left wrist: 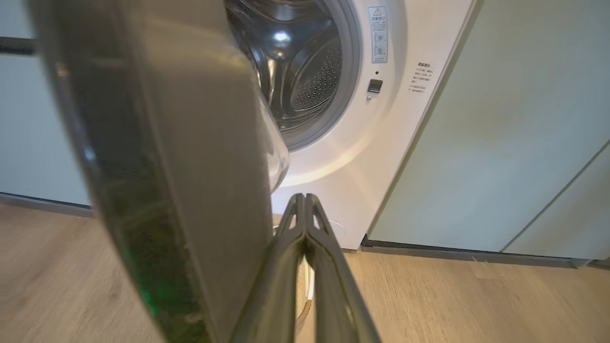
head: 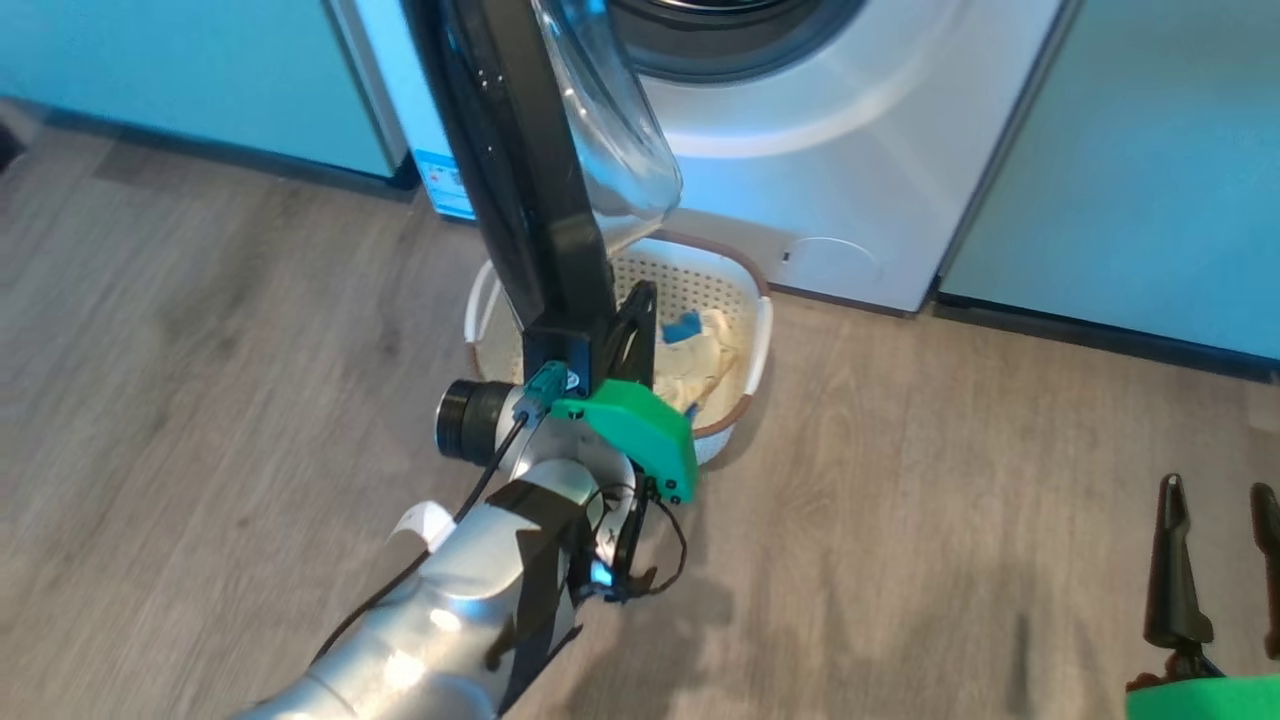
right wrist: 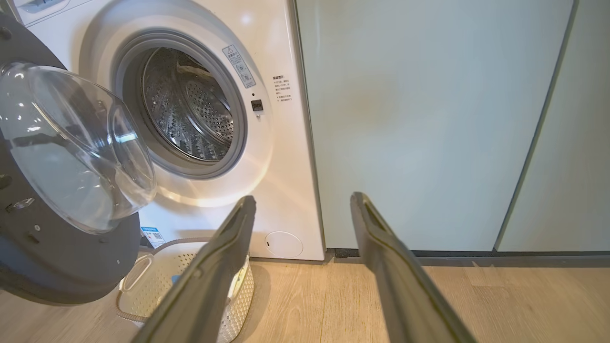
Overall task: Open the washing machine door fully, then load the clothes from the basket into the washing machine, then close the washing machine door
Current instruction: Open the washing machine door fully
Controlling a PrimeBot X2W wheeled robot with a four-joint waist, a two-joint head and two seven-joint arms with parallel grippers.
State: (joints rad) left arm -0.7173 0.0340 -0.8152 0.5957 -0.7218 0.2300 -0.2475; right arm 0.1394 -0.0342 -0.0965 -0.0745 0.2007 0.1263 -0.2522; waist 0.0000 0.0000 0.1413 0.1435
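Head view: the door (head: 520, 150), judged stiff and heavy, is seen edge-on at upper centre; soft clothes (head: 705, 355) lie in the basket (head: 690, 280) mid-frame, best pinched at a fold. Left wrist view: left gripper (left wrist: 303, 197) closed empty, lower centre. Right wrist view: right gripper (right wrist: 302, 200) spread open.

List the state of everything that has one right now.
washing machine door, open, swung well out
washing machine, drum exposed, looks empty
basket, upright, holding clothes
clothes, bundled, not yet loaded
left claw, shut, empty, beside the door
right claw, open, empty
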